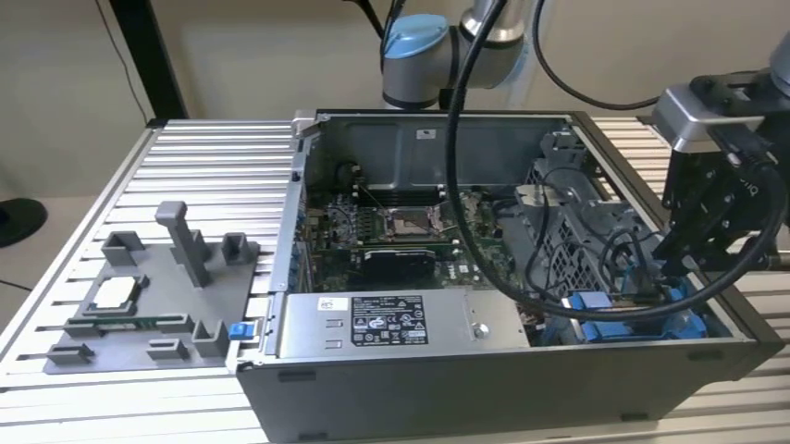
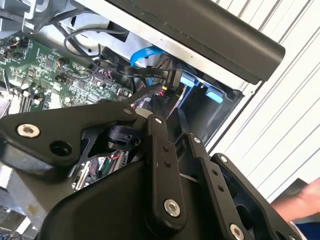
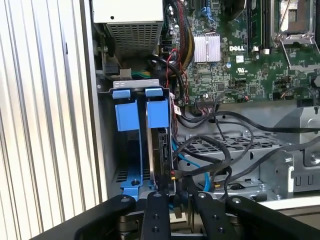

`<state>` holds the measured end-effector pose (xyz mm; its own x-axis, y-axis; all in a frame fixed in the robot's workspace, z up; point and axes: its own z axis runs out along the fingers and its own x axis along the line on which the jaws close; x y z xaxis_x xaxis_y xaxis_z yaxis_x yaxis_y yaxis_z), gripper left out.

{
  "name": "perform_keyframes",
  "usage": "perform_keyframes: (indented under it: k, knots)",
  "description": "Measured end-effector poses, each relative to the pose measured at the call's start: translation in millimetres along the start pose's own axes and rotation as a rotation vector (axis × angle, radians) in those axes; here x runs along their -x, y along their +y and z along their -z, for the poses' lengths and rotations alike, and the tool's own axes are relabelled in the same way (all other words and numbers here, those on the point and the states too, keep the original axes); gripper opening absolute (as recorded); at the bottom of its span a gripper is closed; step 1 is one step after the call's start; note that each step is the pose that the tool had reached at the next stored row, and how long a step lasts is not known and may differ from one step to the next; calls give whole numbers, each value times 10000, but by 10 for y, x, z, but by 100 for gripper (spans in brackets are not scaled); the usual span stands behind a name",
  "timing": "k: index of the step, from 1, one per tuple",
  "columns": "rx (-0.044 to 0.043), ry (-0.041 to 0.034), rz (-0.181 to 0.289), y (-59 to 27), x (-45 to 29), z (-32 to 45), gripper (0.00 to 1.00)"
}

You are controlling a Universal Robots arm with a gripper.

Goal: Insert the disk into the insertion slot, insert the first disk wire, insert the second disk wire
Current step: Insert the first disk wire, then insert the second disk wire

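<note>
Exterior view, from its left: grey fixture [image 1: 148, 287] on the slatted table [image 1: 185, 166], open computer case [image 1: 494, 388] in the middle, claw [image 1: 676, 264] low over the case's corner at the exterior view's right. Claw's opening, and any hold on a thing: impossible to tell. Seen in the first wrist view: disk [image 3: 162, 150] standing on edge inside the insertion slot [image 3: 131, 186], near the case's side wall [image 3: 95, 150], blue carrier tab [image 3: 159, 112] at the far end, connector end nearest the claw. Long axis parallel to that wall, pointing from tab straight toward the claw. Judged step: a wire at the connector end, with a small black plug [image 3: 172, 175] at or against the disk's edge there. To do it well: keep the plug square to the disk's end, press only along the long axis, avoid sideways levering, and keep the loose black cables [image 3: 205, 119] and the blue cable [image 3: 190, 164] out from between plug and socket.
</note>
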<state>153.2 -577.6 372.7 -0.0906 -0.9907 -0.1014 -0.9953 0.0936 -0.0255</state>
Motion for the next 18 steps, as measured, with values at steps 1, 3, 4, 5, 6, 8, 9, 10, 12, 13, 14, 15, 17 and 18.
perform_keyframes:
  k: [1, 3, 4, 5, 6, 8, 9, 10, 12, 13, 14, 15, 17, 18]
  knots:
    - [0, 0, 0, 0, 0, 0, 0]
    - [0, 2, 0, 0, 0, 2, 0]
    - [0, 2, 0, 0, 0, 3, 0]
    - [0, 1, 0, 0, 0, 2, 0]
    - [0, 4, 0, -2, 0, 4, 0]
    - [2, 6, -1, -17, 1, 4, 0]
    - [9, 4, -2, -30, 3, 3, 0]
    - [20, 4, -2, -47, 4, 1, 0]
    - [53, 7, -6, -84, 8, 0, 0]
    - [74, 10, -8, -105, 10, 0, 0]
    - [98, 13, -10, -126, 12, -1, 0]
    - [123, 14, -12, -145, 14, -2, 0]
    - [180, 19, -17, -180, 17, -3, 0]
    - [210, 23, -21, -196, 18, -4, 0]
